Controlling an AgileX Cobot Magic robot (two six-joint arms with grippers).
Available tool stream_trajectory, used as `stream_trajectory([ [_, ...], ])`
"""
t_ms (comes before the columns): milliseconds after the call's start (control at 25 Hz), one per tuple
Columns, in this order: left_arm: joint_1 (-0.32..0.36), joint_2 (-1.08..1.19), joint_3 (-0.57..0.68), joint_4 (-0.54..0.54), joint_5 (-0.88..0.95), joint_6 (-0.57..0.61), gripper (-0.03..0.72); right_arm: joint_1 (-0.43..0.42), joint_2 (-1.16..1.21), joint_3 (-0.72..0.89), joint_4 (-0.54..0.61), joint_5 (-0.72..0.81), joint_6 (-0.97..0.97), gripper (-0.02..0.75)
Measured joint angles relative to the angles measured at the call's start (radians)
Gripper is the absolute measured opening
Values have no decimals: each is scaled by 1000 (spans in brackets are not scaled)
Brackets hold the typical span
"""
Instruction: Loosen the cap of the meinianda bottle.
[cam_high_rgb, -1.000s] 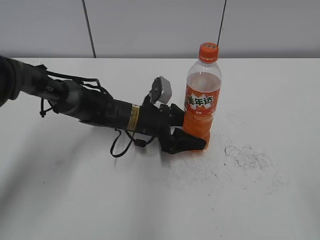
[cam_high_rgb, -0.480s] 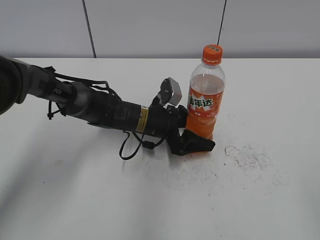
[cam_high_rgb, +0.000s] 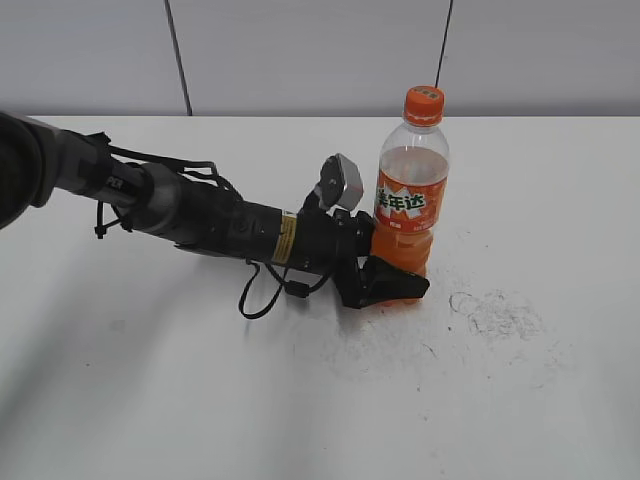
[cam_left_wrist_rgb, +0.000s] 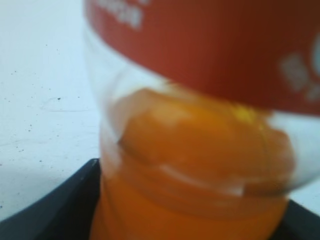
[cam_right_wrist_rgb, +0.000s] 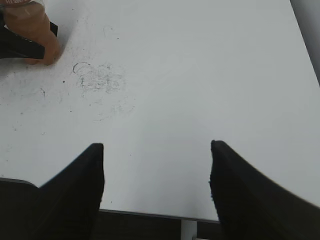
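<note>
The meinianda bottle (cam_high_rgb: 410, 205) stands upright on the white table, clear plastic with orange drink and an orange label. Its orange cap (cam_high_rgb: 424, 104) is on top with nothing touching it. My left gripper (cam_high_rgb: 392, 278) reaches in from the left and is shut on the bottle's lower part, near its base. In the left wrist view the bottle (cam_left_wrist_rgb: 200, 150) fills the frame between the black fingers. My right gripper (cam_right_wrist_rgb: 156, 172) is open and empty over the table's front edge, far from the bottle (cam_right_wrist_rgb: 27, 25). It is outside the exterior view.
The white table (cam_high_rgb: 520, 400) has grey scuff marks (cam_high_rgb: 495, 312) right of the bottle, which also show in the right wrist view (cam_right_wrist_rgb: 100, 77). A grey wall stands behind the table. The left arm and its cable lie across the table's left half.
My left gripper and the bottle it holds shifted right a second ago, then stayed nearly still over the last half second.
</note>
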Motion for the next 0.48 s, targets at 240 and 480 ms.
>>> stream_trajectory([
  [240,-3,4,0,20,-49,0,559,0,0,0,0,0,0,493],
  [480,-55,8,0,25,-58,0,559,0,0,0,0,0,0,493],
])
